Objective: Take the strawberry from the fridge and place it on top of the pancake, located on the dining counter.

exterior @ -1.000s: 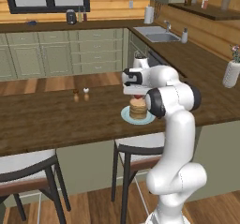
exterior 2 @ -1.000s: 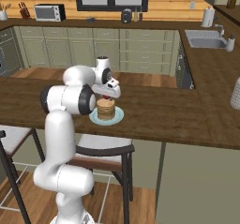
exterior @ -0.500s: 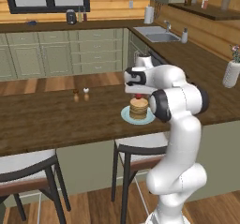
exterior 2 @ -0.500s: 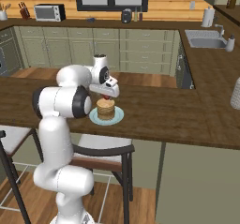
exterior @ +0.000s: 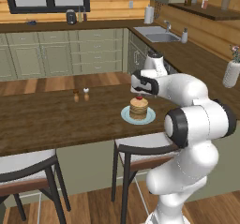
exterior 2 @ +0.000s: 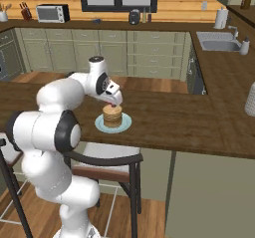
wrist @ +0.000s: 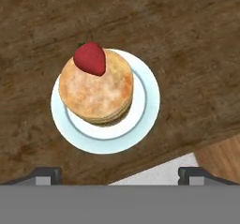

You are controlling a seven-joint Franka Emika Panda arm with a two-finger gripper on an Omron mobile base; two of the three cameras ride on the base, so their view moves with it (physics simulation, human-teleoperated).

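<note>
The small bright red strawberry (wrist: 89, 58) lies on top of the tan-brown stacked pancake (wrist: 96, 88), close to the stack's edge rather than its centre, on a pale blue round plate (wrist: 145, 107) set on the dark brown wooden dining counter (wrist: 187, 54). The white arm's two-finger gripper (wrist: 120, 175) hangs above and to the robot's side of it with its dark fingertips (wrist: 46, 175) spread wide and nothing between them. The berry sits ahead of the hand, so any withdrawal probably runs back toward the robot's base, clear of the stack.
</note>
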